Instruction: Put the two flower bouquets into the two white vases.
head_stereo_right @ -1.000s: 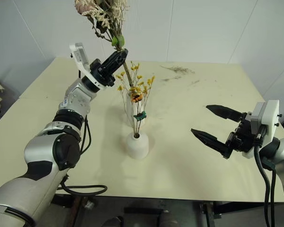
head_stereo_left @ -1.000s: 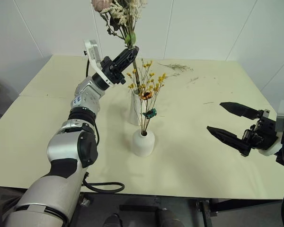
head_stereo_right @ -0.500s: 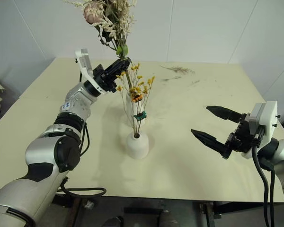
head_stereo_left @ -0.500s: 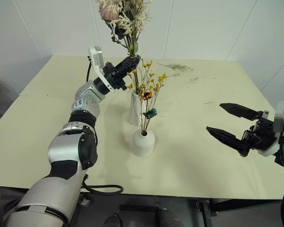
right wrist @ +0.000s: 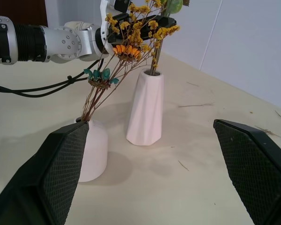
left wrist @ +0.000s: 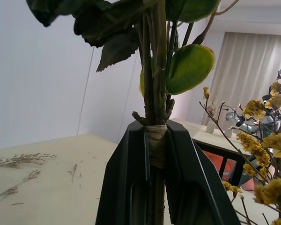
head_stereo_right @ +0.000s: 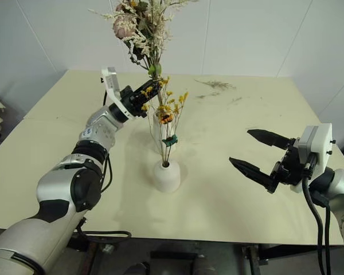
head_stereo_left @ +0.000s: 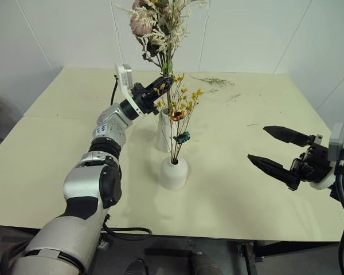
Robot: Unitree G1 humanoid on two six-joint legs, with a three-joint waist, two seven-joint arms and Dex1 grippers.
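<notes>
The left pincer (head_stereo_left: 160,86) is seen in the upper centre of the left eye view, clamped on the bound stem of the rose bouquet (head_stereo_left: 157,26). In the left wrist view the two black fingers (left wrist: 126,183) are pressed against either side of the wrapped part of the stem, with green leaves just above the grip. The pink blossom and pale sprigs are held upright near the top edge of the frame, and the stem's lower end is seen entering the mouth of the tall faceted vase (head_stereo_left: 163,133), which stands at the frame's centre on the cream desk (head_stereo_left: 241,183).

Just below it in the frame, the short round vase (head_stereo_left: 174,172) is placed, and the yellow bouquet (head_stereo_left: 180,103) is already standing in it: its thin brown stems rise from the small top hole, with the orange blossom and teal bit partway up. The yellow blossoms are spread in front of the tall vase and beside the clamped stem.

The right pincer (head_stereo_left: 278,152) is held at the right of the frame, above the desk and well apart from both vases; its fingers are spread wide and nothing is gripped. Loose dried sprigs (head_stereo_left: 213,81) are scattered on the desk's far side, in the upper middle of the frame.
</notes>
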